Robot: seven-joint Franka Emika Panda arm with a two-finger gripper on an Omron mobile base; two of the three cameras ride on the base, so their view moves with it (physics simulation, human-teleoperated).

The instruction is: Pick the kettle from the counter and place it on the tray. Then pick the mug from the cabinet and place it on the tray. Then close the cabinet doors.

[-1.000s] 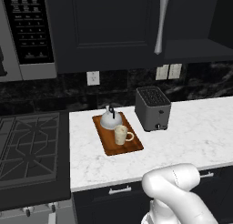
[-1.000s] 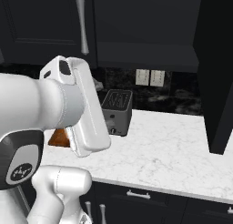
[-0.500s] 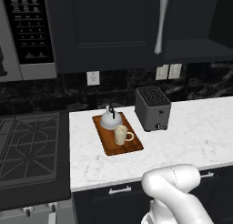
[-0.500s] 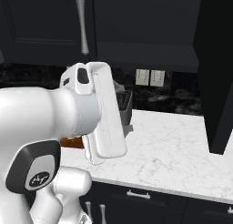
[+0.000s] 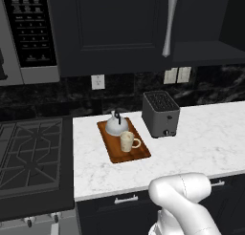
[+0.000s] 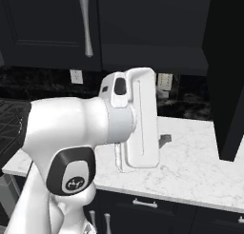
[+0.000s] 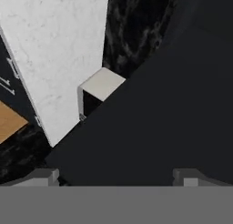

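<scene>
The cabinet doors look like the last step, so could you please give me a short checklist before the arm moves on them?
1. Kettle on the tray: ok.
2. Mug on the tray, upright: ok.
3. Left cabinet door shut: ok.
4. Right cabinet door shut: not ok, it stands swung out over the counter.
5. Gripper open, holding nothing: ok.
6. Fingertips lined up on the open door: cannot tell.
</scene>
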